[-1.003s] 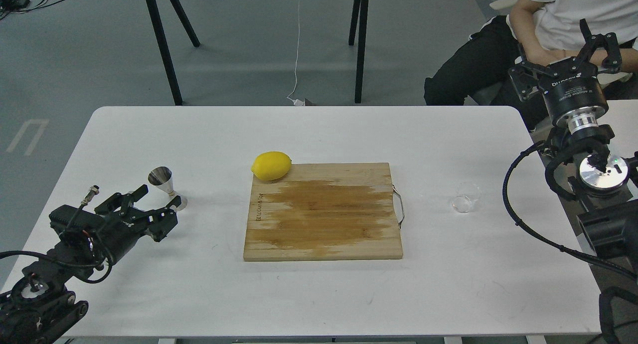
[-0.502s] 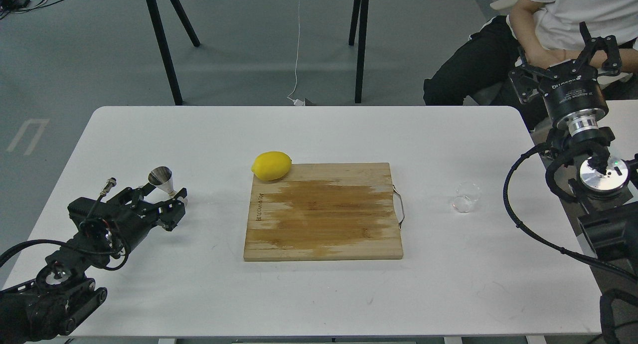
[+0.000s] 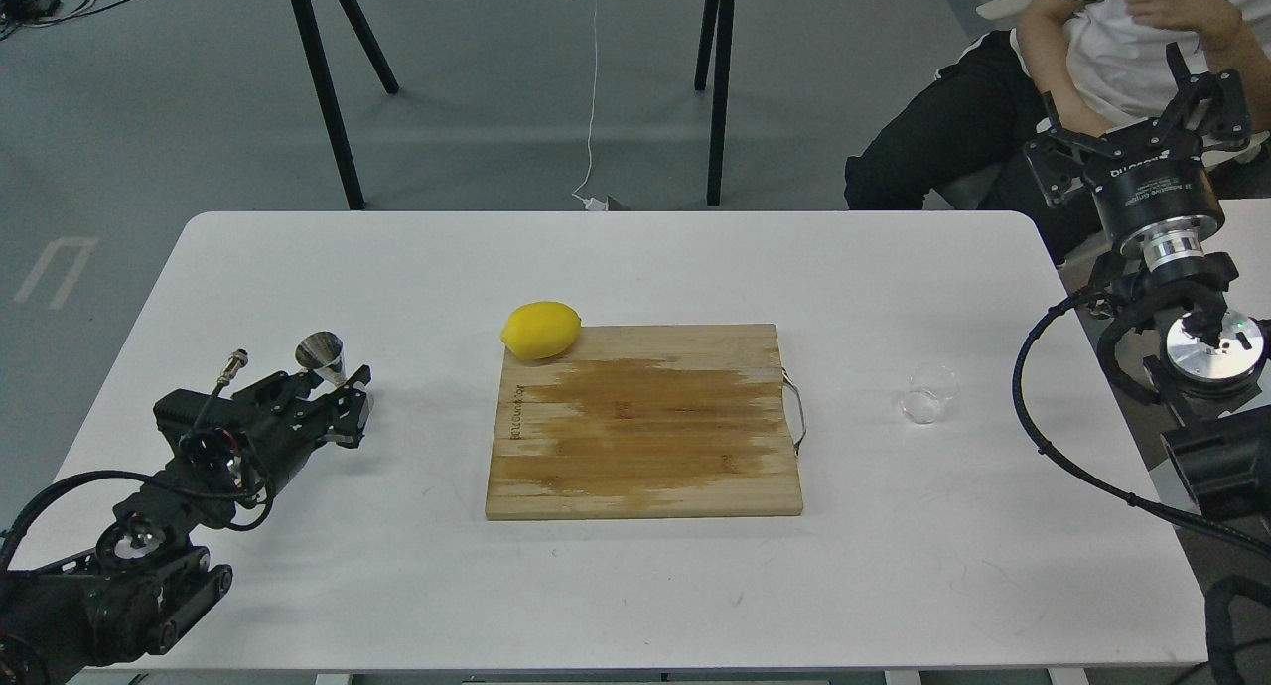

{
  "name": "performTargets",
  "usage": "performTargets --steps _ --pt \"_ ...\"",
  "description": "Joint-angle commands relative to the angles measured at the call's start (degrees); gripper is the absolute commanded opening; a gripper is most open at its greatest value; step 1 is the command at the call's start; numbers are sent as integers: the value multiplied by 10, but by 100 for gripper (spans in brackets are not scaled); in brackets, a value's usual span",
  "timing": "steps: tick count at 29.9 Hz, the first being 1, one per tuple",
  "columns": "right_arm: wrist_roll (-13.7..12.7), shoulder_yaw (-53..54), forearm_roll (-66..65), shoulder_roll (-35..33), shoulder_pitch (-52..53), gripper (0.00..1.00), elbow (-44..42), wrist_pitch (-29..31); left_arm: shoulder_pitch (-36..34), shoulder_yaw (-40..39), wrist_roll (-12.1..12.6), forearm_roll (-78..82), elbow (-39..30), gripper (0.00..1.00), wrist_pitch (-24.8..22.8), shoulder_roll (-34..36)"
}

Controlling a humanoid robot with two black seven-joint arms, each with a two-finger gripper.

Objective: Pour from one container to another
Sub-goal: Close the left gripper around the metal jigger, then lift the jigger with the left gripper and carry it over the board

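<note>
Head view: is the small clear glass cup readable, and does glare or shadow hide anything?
Head view: the small clear glass cup is faint against the white table, its rim just traceable; the shiny hourglass steel jigger shows reflections; lighting is even, shadows soft; the black left gripper is dark.

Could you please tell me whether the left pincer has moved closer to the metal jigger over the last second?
Yes. The left pincer advanced up to the jigger, toward the cutting board.
</note>
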Motion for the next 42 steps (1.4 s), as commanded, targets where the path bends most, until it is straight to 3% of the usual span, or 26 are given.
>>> performTargets --steps 1,4,11,21,24,32,42 --pt "0 0 0 0 0 100 0 0 4 0 -1 1 0 19 0 1" --pt "0 0 0 -1 -1 100 0 0 4 0 -1 1 -1 10 0 -1" --pt "0 0 0 -12 -2 100 0 0 -13 -2 -1 1 -45 8 0 18" --pt "0 30 3 -15 -20 100 12 0 -96 -1 2 9 -248 6 0 65" --pt "-1 57 3 -16 -47 100 36 0 -129 -1 2 65 -275 5 -28 57" --pt "-1 75 3 -49 -75 100 49 0 -176 109 6 91 -255 5 -36 -35" --pt "-1 83 3 -64 -94 100 49 0 -168 180 6 91 -120 5 -30 -145"
